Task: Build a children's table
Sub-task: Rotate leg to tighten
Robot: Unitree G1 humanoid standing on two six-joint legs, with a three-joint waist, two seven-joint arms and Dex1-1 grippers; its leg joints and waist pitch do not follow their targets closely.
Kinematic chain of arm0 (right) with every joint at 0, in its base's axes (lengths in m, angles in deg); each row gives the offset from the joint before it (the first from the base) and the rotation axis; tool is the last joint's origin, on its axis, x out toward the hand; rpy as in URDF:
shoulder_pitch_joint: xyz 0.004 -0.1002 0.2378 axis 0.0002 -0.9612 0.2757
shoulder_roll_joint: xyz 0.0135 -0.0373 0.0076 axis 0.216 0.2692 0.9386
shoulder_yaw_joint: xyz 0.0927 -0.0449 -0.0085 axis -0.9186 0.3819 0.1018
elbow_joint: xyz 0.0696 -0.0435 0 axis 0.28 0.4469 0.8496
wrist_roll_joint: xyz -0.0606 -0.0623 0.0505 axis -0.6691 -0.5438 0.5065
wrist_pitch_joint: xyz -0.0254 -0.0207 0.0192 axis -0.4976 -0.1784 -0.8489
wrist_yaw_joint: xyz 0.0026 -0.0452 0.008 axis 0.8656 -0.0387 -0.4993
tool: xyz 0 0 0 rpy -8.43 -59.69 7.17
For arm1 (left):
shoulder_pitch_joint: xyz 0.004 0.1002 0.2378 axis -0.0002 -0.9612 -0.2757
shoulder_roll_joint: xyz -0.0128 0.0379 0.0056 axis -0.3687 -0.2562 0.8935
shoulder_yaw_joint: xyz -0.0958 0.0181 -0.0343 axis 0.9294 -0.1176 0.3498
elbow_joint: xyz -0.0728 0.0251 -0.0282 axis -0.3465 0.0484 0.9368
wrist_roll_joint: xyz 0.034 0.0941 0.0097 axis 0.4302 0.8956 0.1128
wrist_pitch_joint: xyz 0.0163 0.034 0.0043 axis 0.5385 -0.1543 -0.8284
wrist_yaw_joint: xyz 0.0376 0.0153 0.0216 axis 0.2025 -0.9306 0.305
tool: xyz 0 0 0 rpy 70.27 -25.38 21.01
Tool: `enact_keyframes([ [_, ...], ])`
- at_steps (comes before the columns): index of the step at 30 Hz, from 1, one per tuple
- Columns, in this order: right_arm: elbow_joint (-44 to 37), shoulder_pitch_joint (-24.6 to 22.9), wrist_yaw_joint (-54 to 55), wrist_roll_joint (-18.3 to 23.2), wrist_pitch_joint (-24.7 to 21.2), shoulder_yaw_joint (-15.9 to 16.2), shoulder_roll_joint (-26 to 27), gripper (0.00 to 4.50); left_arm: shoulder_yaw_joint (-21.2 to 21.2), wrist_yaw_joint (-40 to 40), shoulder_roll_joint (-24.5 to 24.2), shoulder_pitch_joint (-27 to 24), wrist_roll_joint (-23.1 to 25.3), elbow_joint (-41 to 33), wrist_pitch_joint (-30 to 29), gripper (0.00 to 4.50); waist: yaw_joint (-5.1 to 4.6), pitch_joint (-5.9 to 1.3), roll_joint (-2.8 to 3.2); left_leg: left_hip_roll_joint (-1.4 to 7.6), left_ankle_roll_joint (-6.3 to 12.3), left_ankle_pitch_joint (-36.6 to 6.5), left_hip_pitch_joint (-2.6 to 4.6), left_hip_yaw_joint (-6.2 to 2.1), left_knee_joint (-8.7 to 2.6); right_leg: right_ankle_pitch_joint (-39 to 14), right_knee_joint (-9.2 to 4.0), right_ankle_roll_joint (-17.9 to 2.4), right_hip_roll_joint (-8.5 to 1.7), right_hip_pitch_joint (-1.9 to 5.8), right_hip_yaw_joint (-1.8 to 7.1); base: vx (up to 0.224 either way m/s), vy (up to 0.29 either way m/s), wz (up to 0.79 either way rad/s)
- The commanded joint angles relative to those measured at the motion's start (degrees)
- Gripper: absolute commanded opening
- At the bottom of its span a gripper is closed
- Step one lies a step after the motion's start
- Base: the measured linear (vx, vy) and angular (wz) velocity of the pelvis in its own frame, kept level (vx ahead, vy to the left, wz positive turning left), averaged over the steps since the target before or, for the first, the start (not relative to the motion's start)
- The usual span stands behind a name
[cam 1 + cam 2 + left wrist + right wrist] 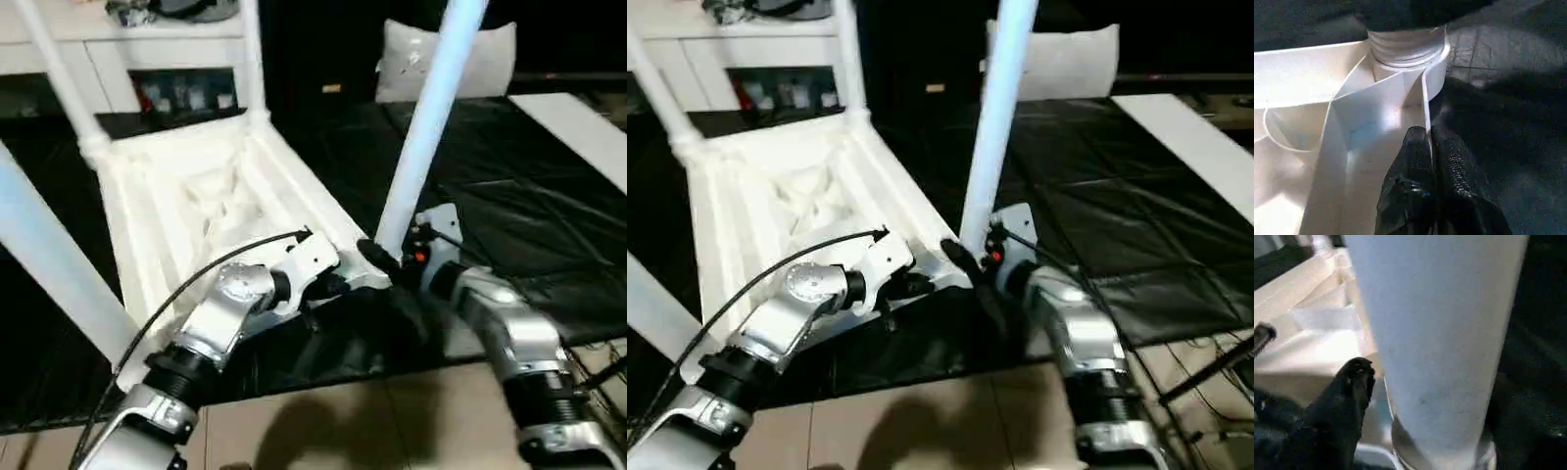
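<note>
The children's table lies upside down on a black mat, its ribbed underside (211,201) facing up. Several white legs stand in its corner sockets. My left gripper (328,284) is shut on the thin rim wall (1425,98), just short of the near right socket (1406,49). The near right leg (428,122) rises upright from that socket. My right gripper (390,253) straddles this leg's base. One black finger (1354,382) stands a small gap off the leg (1440,333), so the gripper is open. The leg hides its other finger.
A white cabinet (118,59) and a pale cushion (416,59) stand at the back. A white board (578,127) lies on the black mat (509,215) at the right. Tan floor (372,421) begins at the mat's near edge. A black cable (196,279) arcs over my left forearm.
</note>
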Motion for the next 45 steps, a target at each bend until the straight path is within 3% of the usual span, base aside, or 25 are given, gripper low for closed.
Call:
enact_keyframes([
  [1, -1.0, -0.5, -4.6, 0.3, 1.1, 1.0, -3.0, 3.96, -2.3, -4.1, -1.7, 0.3, 0.3, 0.1, 2.9, 0.00, 0.15, -4.56, -0.62, 2.52, 5.42, -0.5, -0.52, -0.17, -3.16, -3.5, -2.23, -10.4, -3.96, 3.99, 4.47, 0.000, 0.000, 0.00],
  [4, -1.2, -0.7, -9.7, -0.1, 2.3, 1.8, -6.7, 4.13, -3.5, -8.1, -3.9, 0.4, 0.1, 0.6, 6.2, 0.00, 0.56, -4.40, -0.68, 2.46, 6.10, -1.3, -0.56, 0.12, -2.96, -5.2, -2.31, -10.5, -3.83, 3.62, 4.63, 0.000, 0.000, 0.00],
  [7, -1.9, -1.4, -21.2, 0.8, 3.9, 4.0, -12.3, 4.29, -5.2, -14.4, -6.9, 0.7, -0.2, 1.4, 10.3, 0.00, 1.12, -3.94, -0.66, 2.54, 4.70, -7.5, -0.18, 0.37, -3.27, -14.8, -3.51, -8.1, -3.97, 3.37, 4.76, 0.000, 0.000, 0.00],
  [10, -2.5, -1.8, -27.9, 1.4, 4.4, 6.0, -15.3, 3.94, -5.9, -18.6, -8.3, 0.8, -1.0, 1.6, 12.7, 0.00, 1.32, -3.49, -0.69, 2.64, 3.56, -10.7, 0.03, 0.25, -3.67, -21.0, -4.19, -6.5, -3.91, 3.09, 4.68, 0.000, 0.000, 0.00],
  [11, -2.6, -1.7, -30.0, 1.9, 4.3, 6.5, -15.9, 3.92, -6.3, -20.7, -8.9, 0.6, -1.5, 1.1, 13.1, 0.00, 1.36, -3.54, -1.00, 2.73, 3.29, -11.7, 0.23, 0.20, -3.76, -22.5, -4.37, -6.0, -3.94, 3.15, 4.67, 0.000, 0.000, 0.00],
  [16, -2.3, -1.5, -35.3, 3.3, 3.9, 8.0, -17.1, 3.44, -7.7, -25.5, -10.5, 0.7, -2.4, 0.3, 14.4, 0.00, 2.02, -3.85, -0.91, 2.98, 3.41, -9.9, 0.40, 0.39, -3.67, -18.0, -3.54, -8.1, -3.86, 2.99, 5.09, 0.000, 0.000, 0.00],
  [17, -2.5, -1.5, -36.3, 3.8, 3.6, 8.3, -17.2, 3.34, -7.9, -26.3, -10.8, 0.7, -2.6, 0.2, 14.7, 0.00, 2.30, -3.89, -1.33, 3.04, 3.63, -9.3, 0.52, 0.56, -3.62, -17.0, -3.45, -8.5, -3.82, 2.86, 5.17, 0.000, 0.000, 0.00],
  [19, -2.9, -1.5, -37.7, 4.4, 3.1, 8.8, -17.2, 3.21, -8.2, -27.5, -11.2, 0.8, -2.9, 0.1, 15.2, 0.00, 2.63, -4.00, -1.11, 3.04, 3.84, -8.2, 0.45, 0.58, -3.51, -15.0, -2.97, -9.4, -3.87, 2.90, 5.24, 0.000, 0.000, 0.00],
  [28, -2.8, -1.4, -41.0, 4.9, 2.4, 9.6, -17.3, 2.45, -8.2, -29.5, -11.7, 0.9, -2.9, 0.6, 16.5, 0.00, 2.80, -4.00, -1.35, 2.89, 3.21, -8.2, 0.19, 0.54, -3.52, -17.9, -3.27, -7.9, -3.90, 3.06, 5.06, 0.000, 0.000, 0.00],
  [32, 1.3, -0.2, -42.3, 4.3, 4.3, 9.8, -16.8, 2.13, -8.2, -29.6, -11.8, 0.7, -3.1, 0.8, 16.5, 0.00, 2.79, -4.09, -1.31, 2.92, 3.19, -7.4, 0.22, 0.55, -3.46, -16.2, -3.01, -8.5, -3.86, 3.03, 5.10, 0.000, 0.000, 0.00],
  [37, 10.3, 2.2, -43.0, 3.9, 7.6, 9.6, -13.8, 2.05, -7.1, -28.0, -11.2, -0.6, -4.5, -0.2, 13.8, 0.00, 2.35, -4.01, -1.16, 2.85, 2.79, -9.3, 0.16, 0.66, -3.42, -18.3, -3.22, -9.2, -3.97, 3.02, 4.92, 0.000, 0.000, 0.00],
  [40, 17.2, 4.4, -41.1, 3.1, 9.9, 8.8, -11.2, 2.05, -5.9, -25.7, -9.9, -1.0, -5.3, -1.3, 10.5, 0.00, 1.90, -3.78, -1.30, 2.84, 1.79, -12.1, 0.33, 0.45, -3.66, -23.3, -3.80, -7.8, -4.02, 2.96, 4.74, 0.000, 0.000, 0.00],
  [42, 31.4, 9.5, -26.9, -1.3, 15.1, 7.1, -6.6, 2.04, -4.0, -18.9, -6.8, -1.1, -5.0, -1.8, 6.4, 0.00, 1.02, -3.67, -1.14, 2.81, 0.57, -14.2, 0.39, 0.38, -3.64, -26.3, -4.06, -7.7, -4.30, 2.55, 4.64, 0.000, 0.000, 0.00],
  [43, 31.4, 9.5, -26.9, -1.3, 15.1, 7.1, -6.6, 2.04, -4.0, -18.9, -6.8, -1.1, -5.0, -1.8, 6.4, 0.00, 0.14, -3.19, -1.06, 2.54, -0.52, -16.7, 0.49, 0.00, -3.74, -30.8, -4.85, -6.2, -3.97, 2.64, 4.01, -0.053, -0.004, -0.06],
  [45, 33.9, 10.7, -23.3, -1.7, 15.1, 6.4, -5.8, 2.02, -3.7, -17.3, -6.1, -1.0, -4.7, -1.8, 5.6, 0.00, -1.10, -3.30, -1.20, 2.51, -0.78, -20.1, 0.62, -0.25, -3.54, -34.4, -5.49, -3.8, -3.98, 2.76, 3.42, -0.052, 0.008, -0.10],
])
